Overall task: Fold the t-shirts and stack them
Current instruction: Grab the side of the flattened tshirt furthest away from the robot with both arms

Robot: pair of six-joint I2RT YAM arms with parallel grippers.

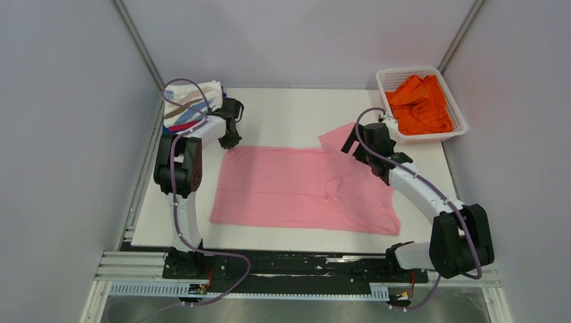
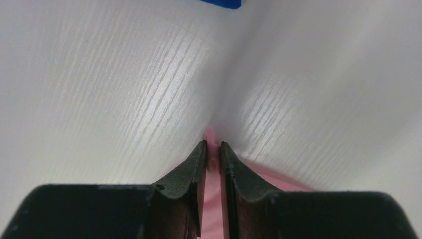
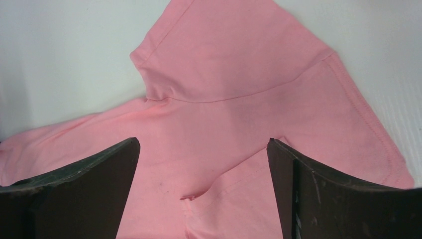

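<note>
White worktop (image 1: pixel 289 111) fills the floor of a grey-walled booth, with the two arms bolted along its near edge. A light pink t-shirt (image 1: pixel 289 188) lies spread flat across the middle of it, long side running left to right, with one short sleeve (image 3: pixel 239 59) sticking out at its far right corner.

At the shirt's far left corner, the left fingers (image 2: pixel 199 157) are pressed down to the worktop and clenched on the cloth: the left wrist view shows only a thin slit between them, with a bit of pink hem pinched in it.

The right fingers (image 3: pixel 99 174) are spread wide and grasp nothing. They hang over the pink fabric just below the sleeve seam, at the far right end of the shirt.

In the far left corner sits a folded white t-shirt with tan and blue streaks (image 1: pixel 192 101), resting on a magenta layer (image 1: pixel 182 126) whose edge peeks out beneath.

In the far right corner a white lattice basket (image 1: pixel 411 73) holds a crumpled orange t-shirt (image 1: pixel 421 104), well apart from the pink one.
</note>
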